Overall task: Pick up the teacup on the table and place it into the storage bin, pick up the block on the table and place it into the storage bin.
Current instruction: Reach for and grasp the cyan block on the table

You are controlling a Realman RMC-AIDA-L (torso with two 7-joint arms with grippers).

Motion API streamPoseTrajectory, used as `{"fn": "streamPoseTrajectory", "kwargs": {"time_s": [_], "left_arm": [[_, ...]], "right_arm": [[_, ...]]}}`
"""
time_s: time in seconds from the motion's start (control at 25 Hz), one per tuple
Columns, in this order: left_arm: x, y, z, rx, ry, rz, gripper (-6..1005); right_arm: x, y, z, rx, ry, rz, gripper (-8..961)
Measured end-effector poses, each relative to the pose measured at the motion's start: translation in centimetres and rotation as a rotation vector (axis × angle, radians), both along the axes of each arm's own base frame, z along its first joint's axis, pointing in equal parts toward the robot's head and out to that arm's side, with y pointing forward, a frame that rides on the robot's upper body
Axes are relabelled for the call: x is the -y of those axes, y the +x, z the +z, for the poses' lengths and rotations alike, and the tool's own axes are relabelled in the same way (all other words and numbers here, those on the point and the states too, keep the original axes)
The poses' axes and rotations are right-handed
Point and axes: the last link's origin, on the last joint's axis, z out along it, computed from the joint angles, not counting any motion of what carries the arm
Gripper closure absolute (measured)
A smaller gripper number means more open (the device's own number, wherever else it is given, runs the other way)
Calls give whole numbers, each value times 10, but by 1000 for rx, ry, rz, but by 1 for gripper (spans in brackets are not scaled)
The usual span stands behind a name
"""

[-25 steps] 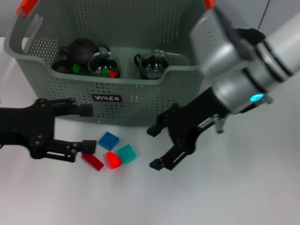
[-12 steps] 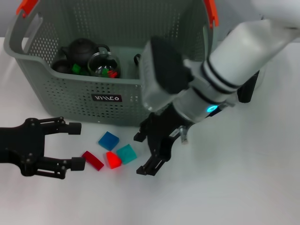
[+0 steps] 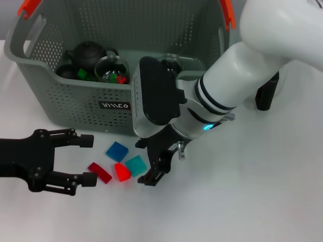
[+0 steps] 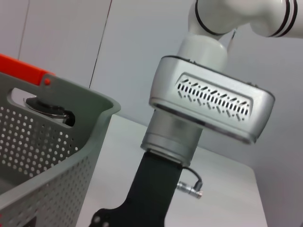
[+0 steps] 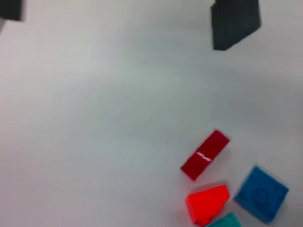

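Observation:
Several small blocks lie on the white table in front of the storage bin [image 3: 75, 108]: a blue block [image 3: 117, 150], a teal block [image 3: 136, 165], an orange-red block [image 3: 121, 172] and a dark red block [image 3: 100, 173]. My right gripper [image 3: 145, 161] stands open just right of the teal block, holding nothing. At the left of the blocks my left gripper [image 3: 89, 159] is open, its lower finger beside the dark red block. Two glass teacups [image 3: 112, 70] [image 3: 166, 64] sit inside the bin. The right wrist view shows the dark red block [image 5: 205, 154], orange-red block [image 5: 207, 203] and blue block [image 5: 261, 193].
A black teapot [image 3: 90, 53] sits in the bin's left part, with small coloured blocks by it. A dark object [image 3: 266, 93] stands on the table at the right. The left wrist view shows the bin's wall [image 4: 47, 146] and my right arm's wrist [image 4: 208, 101].
My right arm has swung left and down, bringing its open gripper beside the teal block. The left gripper has dropped lower, toward the dark red block. The blocks have not moved.

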Motion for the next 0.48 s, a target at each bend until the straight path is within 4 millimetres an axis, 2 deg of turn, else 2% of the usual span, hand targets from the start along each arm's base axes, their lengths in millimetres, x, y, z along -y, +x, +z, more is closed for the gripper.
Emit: {"fn": "streamPoseTrajectory", "kwargs": {"time_s": [0.48], "left_arm": [[-1, 1, -3, 1, -12, -6, 61]], "right_arm": [[0, 11, -9, -23, 37, -30, 41]]}}
